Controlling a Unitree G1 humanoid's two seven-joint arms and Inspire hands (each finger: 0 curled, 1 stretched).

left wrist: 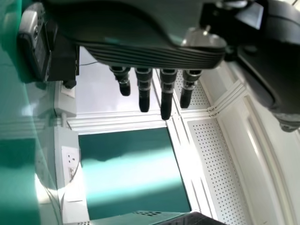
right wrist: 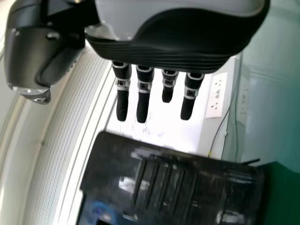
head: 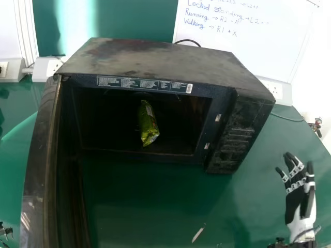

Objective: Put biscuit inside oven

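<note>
Plainly, biscuit packet [head: 148, 124] inside oven [head: 155, 59], apart from side edges [head: 210, 126]; door [head: 40, 160] open.

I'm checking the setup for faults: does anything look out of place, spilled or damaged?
The oven looks worn: blotchy top, scuffed control panel. A pale streak on the table in front is odd, perhaps a scrap or glare. The biscuit packet lies aslant inside; I see no spill.

And there's my right hand [head: 297, 199], black with silvery bands on its fingers [right wrist: 142, 108], white at the wrist [head: 301, 227]; now the pale grey shell above black ribbing, a smooth dark thumb [right wrist: 42, 56]! My left hand [left wrist: 150, 57] sports matching ribs.
</note>
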